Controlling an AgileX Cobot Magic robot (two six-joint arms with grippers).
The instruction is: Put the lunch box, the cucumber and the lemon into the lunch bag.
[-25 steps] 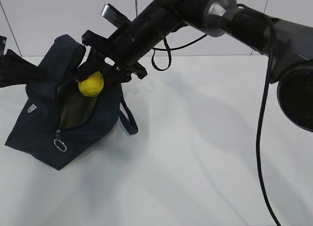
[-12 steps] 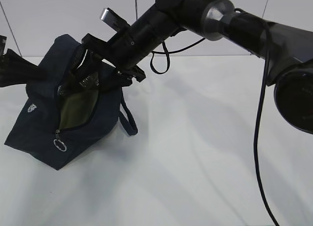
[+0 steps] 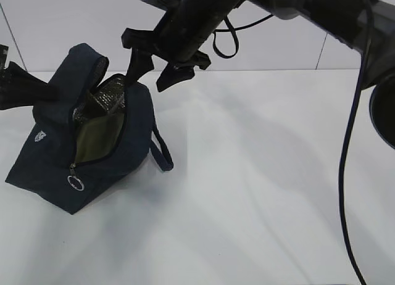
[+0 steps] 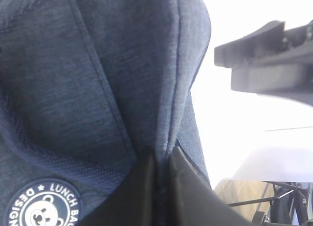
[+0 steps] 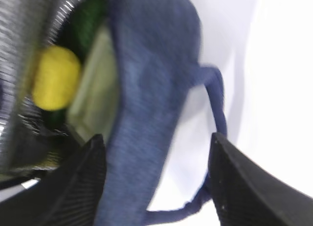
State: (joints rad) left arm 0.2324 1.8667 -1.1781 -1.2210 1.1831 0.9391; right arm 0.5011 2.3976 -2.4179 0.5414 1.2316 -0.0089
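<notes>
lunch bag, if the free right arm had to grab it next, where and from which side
Probably the loop handle hanging off the lunch bag on the side facing the right end effector, which is open above it. The strap stands clear of the fabric wall, leaving a gap for a finger. Come from the right; the left end effector already pinches a fabric fold.
</notes>
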